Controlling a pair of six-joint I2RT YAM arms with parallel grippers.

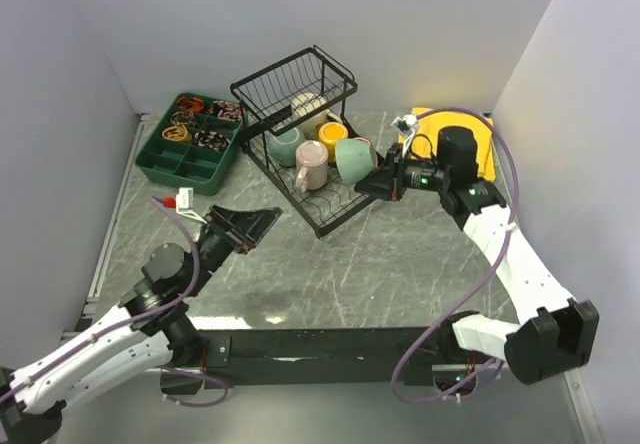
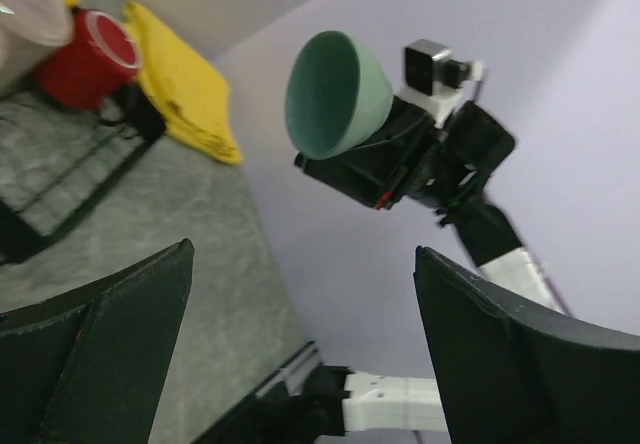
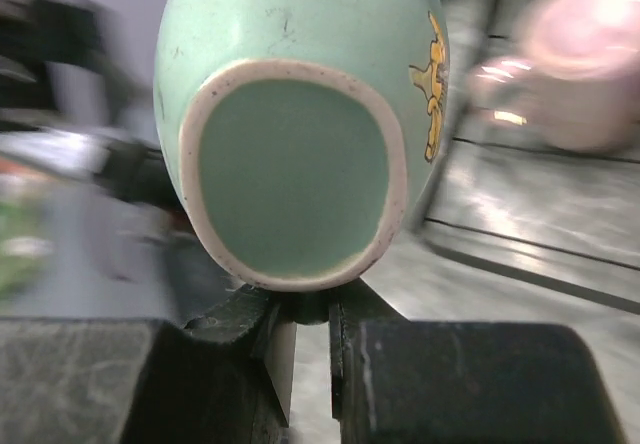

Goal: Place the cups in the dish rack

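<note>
The black wire dish rack (image 1: 322, 207) stands at the back middle. A cream mug (image 1: 308, 104) sits under its raised basket. A yellow mug (image 1: 332, 131), a small teal mug (image 1: 284, 146) and a pale pink mug (image 1: 311, 165) sit on its flat tray. My right gripper (image 1: 384, 183) is shut on the handle of the larger grey-green mug (image 1: 354, 158) and holds it on its side over the tray's right edge. The mug's base fills the right wrist view (image 3: 295, 174). A red mug (image 2: 88, 62) shows in the left wrist view. My left gripper (image 1: 247, 226) is open and empty, left of the rack.
A green compartment tray (image 1: 160, 164) with small items stands at the back left. A folded yellow cloth (image 1: 482, 144) lies at the back right, behind my right arm. Walls close in on the left, back and right.
</note>
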